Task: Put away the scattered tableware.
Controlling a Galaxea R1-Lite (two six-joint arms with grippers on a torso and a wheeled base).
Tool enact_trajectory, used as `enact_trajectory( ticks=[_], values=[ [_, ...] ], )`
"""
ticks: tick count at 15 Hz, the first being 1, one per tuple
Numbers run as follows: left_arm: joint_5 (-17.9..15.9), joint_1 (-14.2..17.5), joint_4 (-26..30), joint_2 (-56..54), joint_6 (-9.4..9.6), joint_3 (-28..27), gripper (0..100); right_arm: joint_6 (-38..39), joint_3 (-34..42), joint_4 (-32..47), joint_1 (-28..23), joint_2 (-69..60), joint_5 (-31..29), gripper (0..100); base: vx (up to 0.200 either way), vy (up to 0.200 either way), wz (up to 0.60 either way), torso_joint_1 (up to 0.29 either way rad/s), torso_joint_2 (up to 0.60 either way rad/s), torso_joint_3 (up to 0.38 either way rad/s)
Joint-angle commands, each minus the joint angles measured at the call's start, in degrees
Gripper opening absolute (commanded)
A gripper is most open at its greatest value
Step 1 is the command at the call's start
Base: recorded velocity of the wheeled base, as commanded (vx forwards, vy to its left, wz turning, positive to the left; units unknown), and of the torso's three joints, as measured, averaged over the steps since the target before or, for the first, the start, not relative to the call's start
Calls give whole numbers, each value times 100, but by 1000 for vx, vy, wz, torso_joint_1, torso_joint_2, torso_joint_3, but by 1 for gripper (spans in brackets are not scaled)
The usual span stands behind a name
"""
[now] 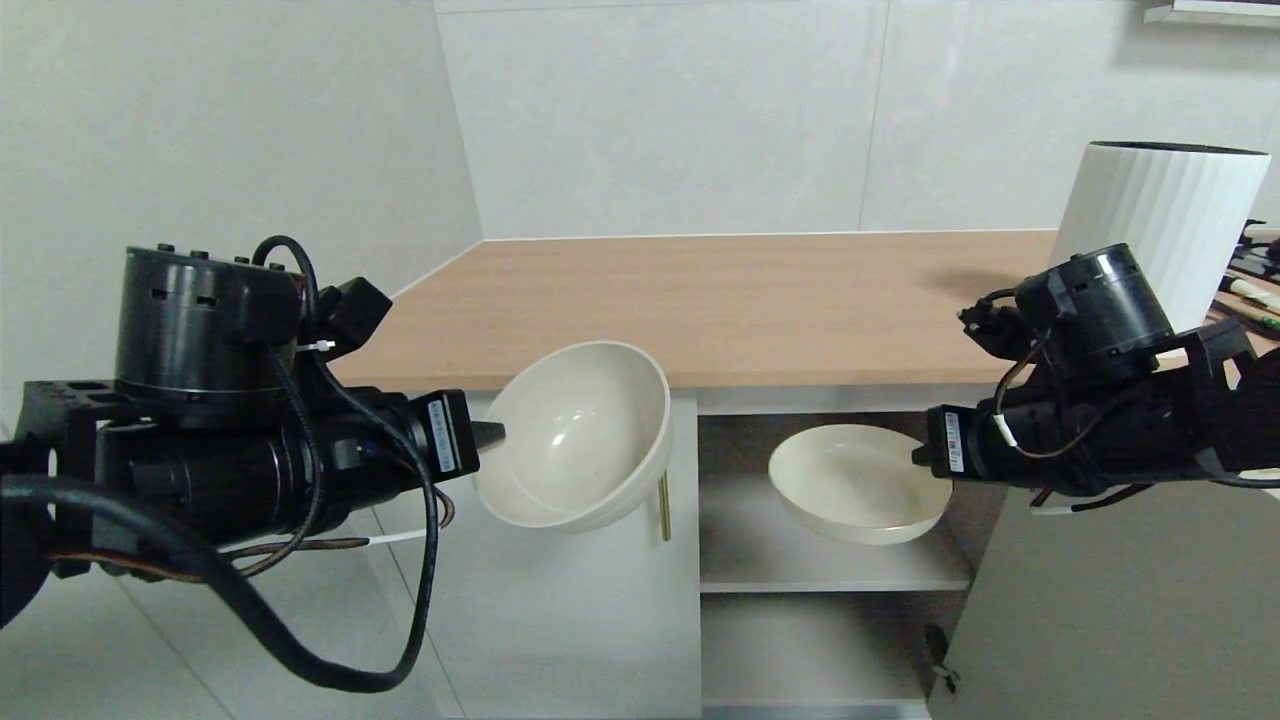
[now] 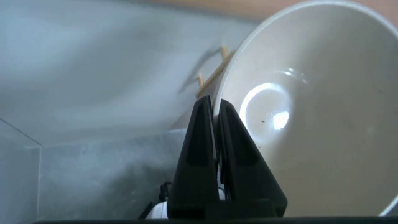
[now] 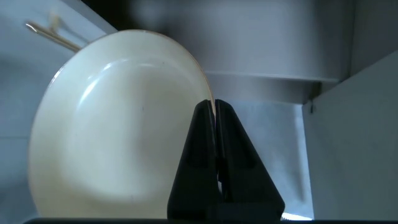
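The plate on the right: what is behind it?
Behind the plate, pinched at its rim by the right gripper's fingers, is an open cabinet with a white shelf. The part of the shelf straight behind the plate is covered.

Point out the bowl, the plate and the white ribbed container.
bowl (image 1: pixel 575 435), head view, inner wall.
plate (image 1: pixel 855 482), head view, middle of its face.
white ribbed container (image 1: pixel 1165 225), head view, ribbed side.

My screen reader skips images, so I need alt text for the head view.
The left gripper holds a deep cream bowl by its rim, and the right gripper holds a shallow cream plate, before an open white cabinet under a wooden countertop.
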Motion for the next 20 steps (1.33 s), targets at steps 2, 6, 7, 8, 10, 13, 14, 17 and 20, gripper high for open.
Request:
enact_trajectory(
  ticks=[2, 6, 7, 8, 10, 13, 14, 17, 20],
  values=[
    [4, 1, 1, 16, -3, 0, 0, -2, 7, -10, 11, 101, 1, 0, 0, 0, 0, -151, 456, 298],
    [4, 1, 1, 25, -3, 0, 0, -98, 42, -10, 20, 154, 1, 0, 0, 0, 0, -110, 409, 289],
    [4, 1, 1, 25, -3, 0, 0, -107, 51, -10, 20, 163, 1, 0, 0, 0, 0, -36, 168, 115],
    [4, 1, 1, 34, -3, 0, 0, -107, 68, -10, 20, 189, 1, 0, 0, 0, 0, -27, 100, 71],
    [4, 1, 1, 78, -3, 0, 0, -107, 68, -28, 29, 215, 1, 0, 0, 0, 0, -6, 25, 23],
    [4, 1, 1, 104, -3, 0, 0, -107, 77, -98, 117, 470, 10, 0, 0, 0, 0, 0, 0, 0],
    [4, 1, 1, 104, -3, 0, 0, -107, 77, -115, 213, 707, 10, 0, 0, 0, 0, 0, 0, 0],
    [4, 1, 1, 104, -3, 0, 0, -81, 51, -379, 468, 1701, -34, 0, 0, 0, 0, 0, 0, 0],
    [4, 1, 1, 104, -3, 0, 0, -37, 15, -1566, 328, 2896, -465, 0, 0, 0, 0, 0, 0, 0]
  ],
)
